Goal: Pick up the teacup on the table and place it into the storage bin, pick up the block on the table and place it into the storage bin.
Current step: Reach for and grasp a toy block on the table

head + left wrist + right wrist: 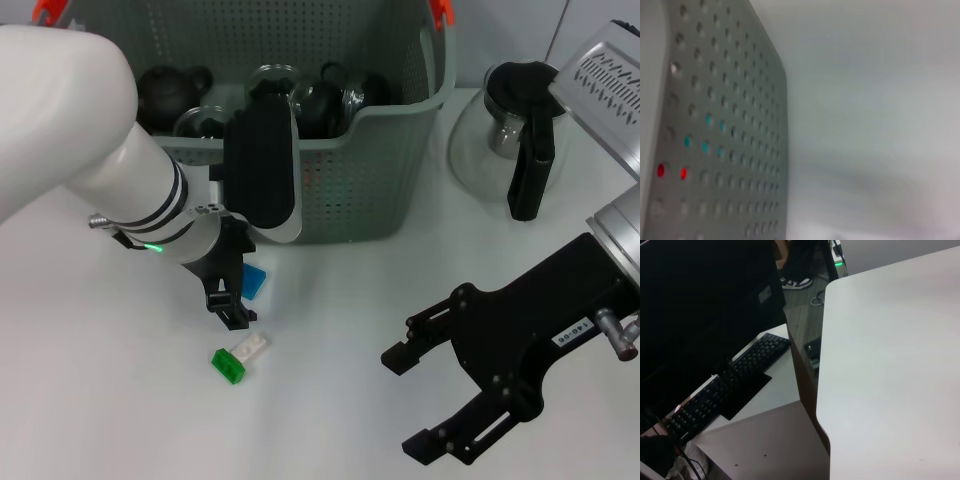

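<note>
The storage bin (350, 190), a grey-green perforated basket, stands at the back of the white table (110, 400). Its wall (725, 140) fills one side of the left wrist view. Several dark and glass vessels lie inside it, and I cannot tell which is the teacup; no teacup stands on the table in view. A blue block (254, 281) sits right beside my left gripper (228, 308), just in front of the bin. I cannot tell whether the gripper is touching it. A green and white block (240, 356) lies on the table just below that gripper. My right gripper (408, 403) hangs open at the front right.
A glass carafe (510, 130) with a black handle stands right of the bin. Orange clips (442, 10) mark the bin's rim. The right wrist view shows the table's edge (821, 365), with a keyboard (725, 385) on a lower desk beyond it.
</note>
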`<state>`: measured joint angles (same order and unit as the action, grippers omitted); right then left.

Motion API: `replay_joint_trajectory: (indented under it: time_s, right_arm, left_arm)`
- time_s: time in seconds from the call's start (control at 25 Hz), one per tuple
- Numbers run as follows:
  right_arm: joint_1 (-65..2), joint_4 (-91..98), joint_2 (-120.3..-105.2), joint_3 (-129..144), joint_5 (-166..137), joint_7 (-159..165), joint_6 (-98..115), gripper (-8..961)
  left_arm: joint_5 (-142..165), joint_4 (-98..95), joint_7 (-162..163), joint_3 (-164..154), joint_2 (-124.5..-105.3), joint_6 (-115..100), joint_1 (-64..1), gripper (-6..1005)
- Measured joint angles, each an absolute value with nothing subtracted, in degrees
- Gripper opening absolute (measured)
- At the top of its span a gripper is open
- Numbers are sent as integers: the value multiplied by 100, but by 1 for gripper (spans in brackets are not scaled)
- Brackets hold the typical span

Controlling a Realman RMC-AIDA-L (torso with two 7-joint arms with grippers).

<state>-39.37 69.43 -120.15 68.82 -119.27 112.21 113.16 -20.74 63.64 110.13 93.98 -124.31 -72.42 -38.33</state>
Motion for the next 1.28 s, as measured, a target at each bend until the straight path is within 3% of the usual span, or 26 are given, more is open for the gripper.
replay_joint_trajectory:
  time_s: [1.28]
  right_arm:
    - [-3913, 6935, -12005, 6882, -11930, 11188, 11277, 881]
  left_arm:
    - [-2029, 6119, 11020, 9383, -12434, -7115, -4016, 905]
